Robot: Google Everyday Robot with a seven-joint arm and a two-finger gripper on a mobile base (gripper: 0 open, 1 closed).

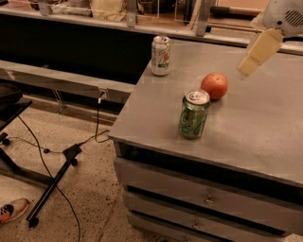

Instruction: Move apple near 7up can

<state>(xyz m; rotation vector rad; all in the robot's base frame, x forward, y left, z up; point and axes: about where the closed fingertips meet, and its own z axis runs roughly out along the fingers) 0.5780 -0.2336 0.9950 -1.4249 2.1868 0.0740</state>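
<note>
The apple [214, 85], round and red-orange, sits on the grey tabletop [265, 127] near its middle. The 7up can [161, 56], white and silver with green and orange marks, stands upright at the table's back left corner, well apart from the apple. My gripper [251, 64] hangs in the air at the upper right, above and a little to the right of the apple, not touching it. It holds nothing that I can see.
An all-green patterned can [193, 115] stands upright just in front and left of the apple. The table has drawers [208, 198] below its front edge. A counter with clutter [109, 9] runs behind. Cables and a stand [57, 175] lie on the floor to the left.
</note>
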